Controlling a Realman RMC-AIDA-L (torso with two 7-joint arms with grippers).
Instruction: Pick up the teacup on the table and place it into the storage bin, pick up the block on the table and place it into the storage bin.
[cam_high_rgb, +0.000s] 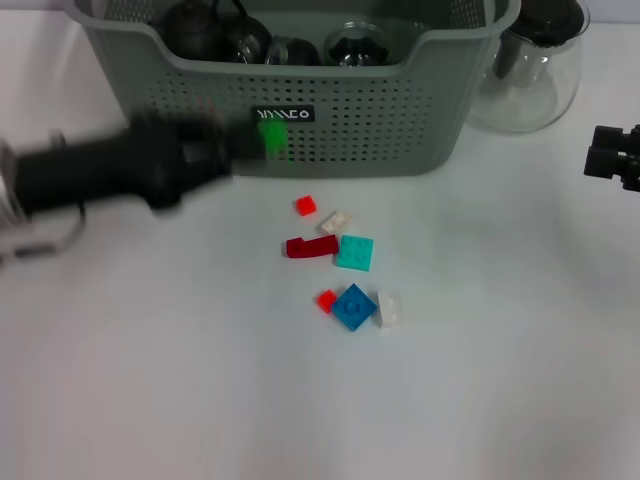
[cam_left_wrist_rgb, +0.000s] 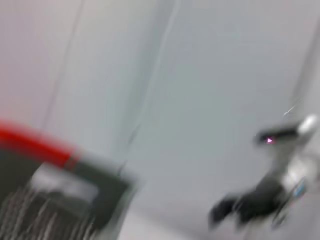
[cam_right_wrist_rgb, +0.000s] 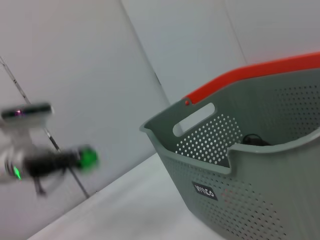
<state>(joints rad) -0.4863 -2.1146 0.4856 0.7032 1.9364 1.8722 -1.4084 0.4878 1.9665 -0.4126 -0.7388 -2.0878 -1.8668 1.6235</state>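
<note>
Green small plastic block (cam_high_rgb: 272, 135) is clenched in my left gripper (cam_high_rgb: 255, 140), just before the grey-green perforated storage bin (cam_high_rgb: 400, 120). Next I must lift it over the rim. Right gripper (cam_high_rgb: 612, 160) waits aside; its fingers I cannot tell.

A clear glass pitcher (cam_high_rgb: 530, 75) stands upright beyond the right gripper (cam_high_rgb: 612, 160), a little to that gripper's inner side and apart from it. It carries a dark lid (cam_high_rgb: 548, 15), and its rounded belly rests on the white table (cam_high_rgb: 150, 380). The same table spreads beneath the right gripper and beneath the left gripper (cam_high_rgb: 235, 145). Ahead of the right gripper in its wrist view, a red rail (cam_right_wrist_rgb: 250, 75) runs at a slant. A pale grey wall (cam_right_wrist_rgb: 75, 60) rises behind it, crossed by a thin dark line (cam_right_wrist_rgb: 30, 105).
</note>
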